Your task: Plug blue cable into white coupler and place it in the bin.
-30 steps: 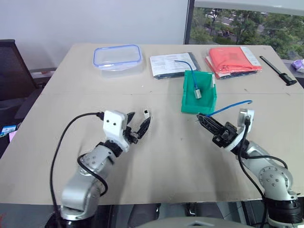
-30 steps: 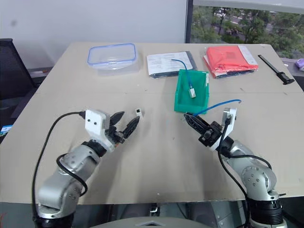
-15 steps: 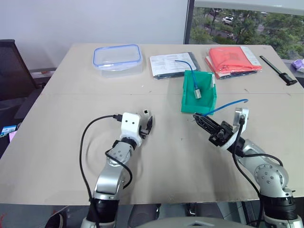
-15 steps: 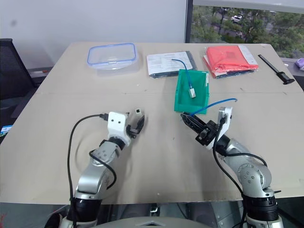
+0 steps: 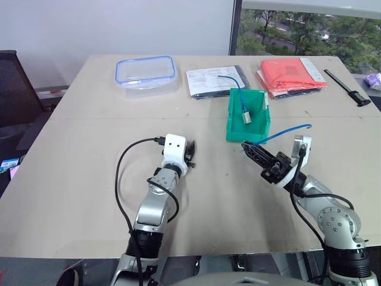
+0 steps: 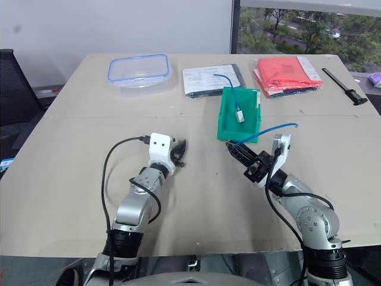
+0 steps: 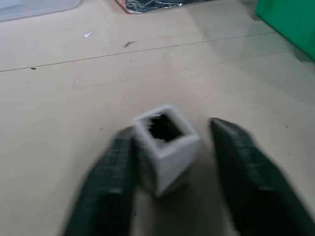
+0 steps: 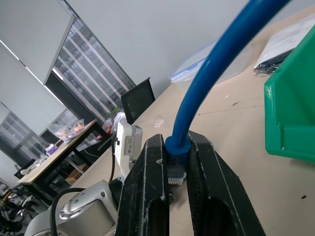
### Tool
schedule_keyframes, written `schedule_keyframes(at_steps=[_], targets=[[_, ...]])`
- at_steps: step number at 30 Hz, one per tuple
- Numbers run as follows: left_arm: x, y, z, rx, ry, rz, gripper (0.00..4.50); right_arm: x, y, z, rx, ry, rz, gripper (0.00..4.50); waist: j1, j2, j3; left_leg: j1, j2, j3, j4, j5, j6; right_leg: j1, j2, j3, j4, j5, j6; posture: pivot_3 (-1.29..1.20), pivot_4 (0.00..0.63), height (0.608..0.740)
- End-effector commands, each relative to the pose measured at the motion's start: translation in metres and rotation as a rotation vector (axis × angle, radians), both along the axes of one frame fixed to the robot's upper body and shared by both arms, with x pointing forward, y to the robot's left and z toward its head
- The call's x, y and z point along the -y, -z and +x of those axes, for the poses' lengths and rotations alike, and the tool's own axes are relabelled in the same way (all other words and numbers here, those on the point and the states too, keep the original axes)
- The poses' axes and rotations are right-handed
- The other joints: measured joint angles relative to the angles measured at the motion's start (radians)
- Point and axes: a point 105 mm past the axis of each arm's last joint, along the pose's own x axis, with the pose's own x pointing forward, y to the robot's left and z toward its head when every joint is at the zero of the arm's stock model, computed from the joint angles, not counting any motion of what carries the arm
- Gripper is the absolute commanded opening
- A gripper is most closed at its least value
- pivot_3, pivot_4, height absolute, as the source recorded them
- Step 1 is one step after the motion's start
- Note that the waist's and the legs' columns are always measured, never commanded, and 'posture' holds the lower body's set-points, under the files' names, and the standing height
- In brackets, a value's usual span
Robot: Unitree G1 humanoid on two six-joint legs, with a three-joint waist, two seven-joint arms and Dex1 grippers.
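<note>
Reaching forward since a second ago, the left pincer (image 7: 167, 167) now brackets the white coupler (image 7: 166, 145) on the surface (image 5: 89, 179), not yet clamped, while the right pincer (image 8: 172, 172) pinches the blue cable (image 8: 206, 83) plug-forward for mating.

tabletop count: two blue cables, two grippers, one of most other things.

one green bin (image 5: 247, 122), two white couplers (image 7: 166, 146), one clear lidded box (image 5: 146, 72), one red packet (image 5: 293, 75), one dark packet with a paper sheet (image 5: 218, 81), one black caliper (image 5: 349, 89), two blue cables (image 5: 284, 133) (image 5: 234, 83), two grippers (image 5: 189, 150) (image 5: 252, 150).
</note>
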Motion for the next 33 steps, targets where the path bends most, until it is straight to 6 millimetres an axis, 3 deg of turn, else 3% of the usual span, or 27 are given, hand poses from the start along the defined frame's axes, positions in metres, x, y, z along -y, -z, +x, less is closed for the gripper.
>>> schedule_keyframes(at_steps=[1, 6, 9, 14, 19, 28, 33], targets=[[-0.002, -0.004, 0.001, 0.026, 0.005, 0.008, 0.4, 0.002, -0.013, -0.002, 0.056, 0.006, 0.008, 0.0, 0.0, 0.0, 0.0, 0.0, 0.0, 0.0, 0.0, 0.0, 0.0, 0.0, 0.0, 0.0, 0.0, 0.0, 0.0, 0.0, 0.15, 0.737], [0.002, -0.009, 0.003, 0.071, 0.09, 0.063, 0.41, -0.005, -0.017, -0.003, 0.095, -0.025, -0.027, 0.0, 0.0, 0.0, 0.0, 0.0, 0.0, 0.0, 0.0, 0.0, 0.0, 0.0, 0.0, 0.0, 0.0, 0.0, 0.0, 0.0, 0.15, 0.737], [0.01, -0.028, 0.003, 0.192, 0.159, 0.097, 0.41, -0.013, -0.026, 0.001, 0.185, -0.017, -0.099, 0.0, -0.001, 0.0, 0.0, 0.0, 0.0, 0.0, 0.0, 0.0, 0.0, 0.0, 0.0, 0.0, 0.0, 0.0, 0.0, 0.0, 0.15, 0.737], [0.037, -0.067, -0.001, 0.416, 0.282, 0.142, 0.41, -0.024, -0.045, 0.022, 0.535, 0.136, -0.398, 0.0, 0.002, 0.0, 0.0, -0.001, 0.0, 0.001, 0.0, 0.0, 0.0, -0.002, 0.0, 0.0, 0.0, 0.0, 0.0, 0.0, 0.15, 0.737], [0.058, -0.088, -0.002, 0.531, 0.332, 0.159, 0.41, -0.032, -0.06, 0.033, 0.762, 0.239, -0.511, 0.0, 0.001, 0.0, 0.0, -0.001, -0.001, 0.002, 0.0, 0.0, 0.0, -0.002, 0.0, 0.0, 0.0, 0.0, 0.0, 0.0, 0.15, 0.737], [0.08, -0.091, -0.006, 0.567, 0.431, 0.187, 0.41, -0.052, -0.072, 0.035, 0.863, 0.261, -0.477, 0.0, -0.002, 0.0, 0.0, -0.001, 0.0, 0.002, 0.0, 0.0, 0.0, -0.002, 0.001, 0.0, 0.0, 0.001, 0.001, 0.0, 0.15, 0.737], [0.081, -0.09, -0.007, 0.567, 0.437, 0.188, 0.41, -0.065, -0.065, 0.034, 0.874, 0.214, -0.497, 0.0, -0.002, 0.0, 0.0, -0.001, 0.0, 0.002, 0.0, 0.0, 0.0, -0.002, 0.001, 0.0, 0.0, 0.001, 0.001, 0.0, 0.15, 0.737]])
